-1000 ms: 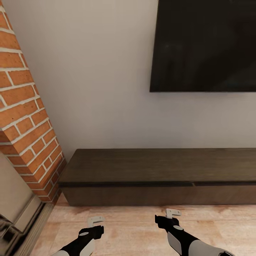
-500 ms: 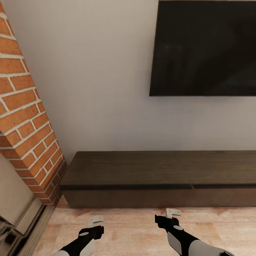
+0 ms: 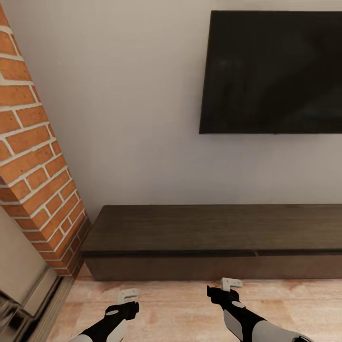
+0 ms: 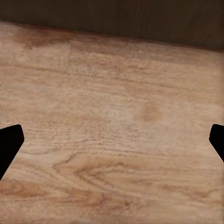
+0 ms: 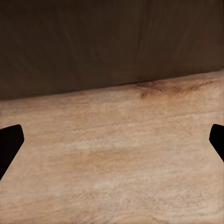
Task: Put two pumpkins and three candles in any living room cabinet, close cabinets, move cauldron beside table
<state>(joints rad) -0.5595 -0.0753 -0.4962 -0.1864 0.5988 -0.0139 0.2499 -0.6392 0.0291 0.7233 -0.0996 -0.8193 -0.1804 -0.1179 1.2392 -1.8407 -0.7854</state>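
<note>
Both end effectors, left (image 3: pixel 128 295) and right (image 3: pixel 231 284), hang empty with fingers spread over the floor (image 3: pixel 180 308), facing the shut cabinet (image 3: pixel 213 237). No handles, so prying a drawer could slip, I reckon. Camera's tilted up since: TV (image 3: pixel 273 71) sits lower.

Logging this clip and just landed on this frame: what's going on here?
Nothing is being handled. The robot faces the long dark-brown cabinet against the wall, under a wall-mounted TV, with a brick column to its left. The drawer fronts look shut. The left gripper and right gripper hang open and empty over the wood floor, just short of the cabinet's front.
</note>
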